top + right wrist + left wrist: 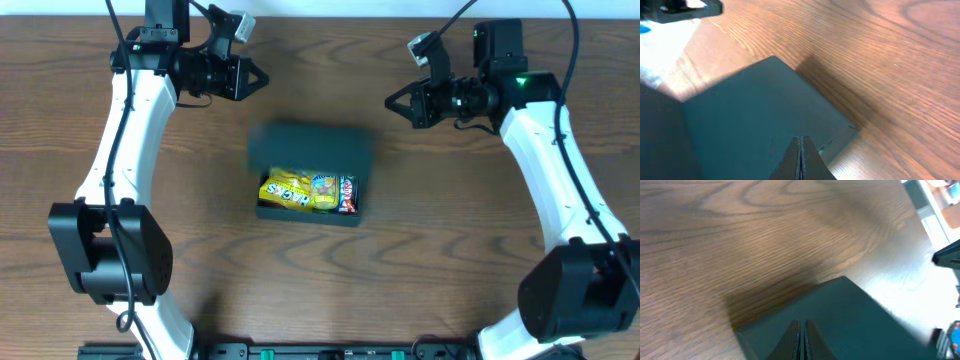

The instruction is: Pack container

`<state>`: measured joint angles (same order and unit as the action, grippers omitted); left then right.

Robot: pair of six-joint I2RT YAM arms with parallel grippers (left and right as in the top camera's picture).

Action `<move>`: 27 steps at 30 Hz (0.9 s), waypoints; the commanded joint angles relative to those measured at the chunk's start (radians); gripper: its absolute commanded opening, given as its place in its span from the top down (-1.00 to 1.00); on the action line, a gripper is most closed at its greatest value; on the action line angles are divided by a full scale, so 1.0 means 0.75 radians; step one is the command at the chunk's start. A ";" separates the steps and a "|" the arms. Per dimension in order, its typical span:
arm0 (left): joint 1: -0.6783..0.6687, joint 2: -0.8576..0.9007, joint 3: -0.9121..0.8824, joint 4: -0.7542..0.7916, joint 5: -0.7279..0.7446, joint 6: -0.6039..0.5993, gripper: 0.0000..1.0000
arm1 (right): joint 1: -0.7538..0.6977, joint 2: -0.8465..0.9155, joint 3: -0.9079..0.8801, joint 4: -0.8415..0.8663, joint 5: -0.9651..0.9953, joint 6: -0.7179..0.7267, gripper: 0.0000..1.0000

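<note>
The dark teal container (pixel 310 150) sits at the table's middle with its flap lid raised at the back. Yellow snack packets (pixel 298 192) and a dark red-and-blue packet (pixel 347 194) lie inside. My left gripper (pixel 262 77) is shut and empty, held up and to the left of the container. My right gripper (pixel 390 101) is shut and empty, up and to its right. The left wrist view shows the shut fingers (pixel 802 330) over the teal lid (pixel 850 320). The right wrist view shows the shut fingers (pixel 799 150) over the lid (pixel 755 120).
The brown wooden table (pixel 450 230) surrounds the container. Its far edge runs along the top of the overhead view, just behind both arms.
</note>
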<state>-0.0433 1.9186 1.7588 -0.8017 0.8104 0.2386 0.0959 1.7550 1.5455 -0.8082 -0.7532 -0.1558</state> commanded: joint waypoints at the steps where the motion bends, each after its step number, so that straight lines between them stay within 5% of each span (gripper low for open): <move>1: -0.005 -0.025 0.018 -0.007 -0.049 0.042 0.89 | 0.012 -0.037 0.016 -0.012 0.095 -0.031 0.97; 12: 0.002 -0.025 -0.053 -0.111 -0.448 -0.069 0.88 | 0.011 0.020 0.007 -0.095 0.341 0.050 0.97; 27: 0.004 -0.024 -0.629 0.028 -0.354 -0.364 0.88 | 0.105 0.348 -0.008 -0.134 0.330 0.148 0.97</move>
<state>-0.0376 1.9141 1.3220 -0.7891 0.5011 0.0166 0.1593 2.0048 1.5425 -0.9123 -0.5011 -0.0711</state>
